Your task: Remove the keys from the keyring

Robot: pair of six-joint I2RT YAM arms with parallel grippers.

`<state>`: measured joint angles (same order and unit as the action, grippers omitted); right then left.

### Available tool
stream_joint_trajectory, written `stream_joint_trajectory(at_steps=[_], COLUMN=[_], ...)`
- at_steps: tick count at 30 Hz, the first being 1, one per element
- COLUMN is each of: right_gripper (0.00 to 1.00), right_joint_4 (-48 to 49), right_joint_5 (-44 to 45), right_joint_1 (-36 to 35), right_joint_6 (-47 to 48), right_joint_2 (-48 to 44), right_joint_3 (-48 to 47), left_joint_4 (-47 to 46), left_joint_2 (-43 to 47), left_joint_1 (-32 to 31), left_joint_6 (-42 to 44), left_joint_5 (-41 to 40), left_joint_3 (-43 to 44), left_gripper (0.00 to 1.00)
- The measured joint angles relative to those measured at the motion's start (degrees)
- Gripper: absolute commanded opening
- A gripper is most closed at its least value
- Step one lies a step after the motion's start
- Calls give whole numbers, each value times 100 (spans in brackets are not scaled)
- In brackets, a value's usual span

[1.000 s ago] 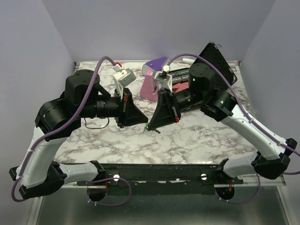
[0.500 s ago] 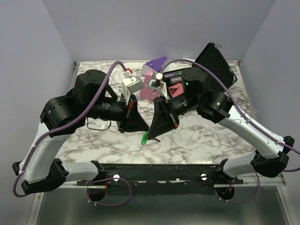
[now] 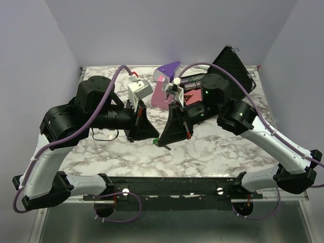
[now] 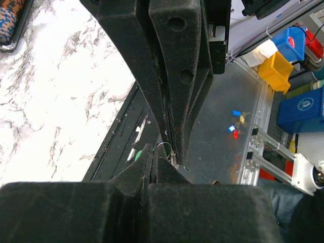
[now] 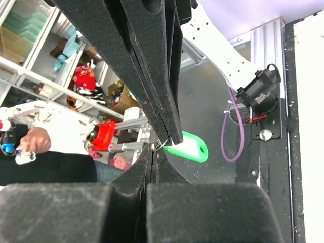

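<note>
My left gripper (image 3: 153, 137) and right gripper (image 3: 162, 140) meet tip to tip above the front middle of the marble table (image 3: 217, 149). Both are shut. A speck of the green key head (image 3: 154, 141) shows between them. In the left wrist view my shut fingertips (image 4: 151, 153) pinch the thin keyring (image 4: 165, 146), which runs to the right gripper's fingers (image 4: 177, 101). In the right wrist view the green key head (image 5: 190, 147) hangs behind the left gripper's fingers (image 5: 162, 91), and the ring wire (image 5: 161, 145) sits at my shut fingertips (image 5: 153, 152). A key blade sticks out past the right gripper's fingertips.
A purple-and-pink wedge (image 3: 164, 83) stands at the back middle. An open black case (image 3: 233, 66) lies at the back right, behind the right arm. A thin black cable loop (image 3: 104, 134) lies on the table under the left arm.
Half a second ago the pinched tips stood nearer the front edge with the green key hanging in plain sight. Now both grippers have drawn back and the key is mostly hidden.
</note>
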<state>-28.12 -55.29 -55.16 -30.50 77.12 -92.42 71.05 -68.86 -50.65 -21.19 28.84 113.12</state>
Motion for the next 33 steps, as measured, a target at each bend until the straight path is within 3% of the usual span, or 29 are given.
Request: stream_joint_trajectory(at_steps=[22,33], right_gripper=[1,1], right_joint_4=[660,678], right_joint_5=[1134,1080], right_joint_1=[-74,-79], right_joint_6=[-7,-7], right_joint_2=[-501,-522], right_joint_3=[444,439], left_joint_4=[-472,-450], left_joint_2=[385,234], left_joint_1=[-11,-297], left_joint_6=[-48,35], left_joint_5=[-380,-466], left_joint_3=[-125,55], left_gripper=[0,0])
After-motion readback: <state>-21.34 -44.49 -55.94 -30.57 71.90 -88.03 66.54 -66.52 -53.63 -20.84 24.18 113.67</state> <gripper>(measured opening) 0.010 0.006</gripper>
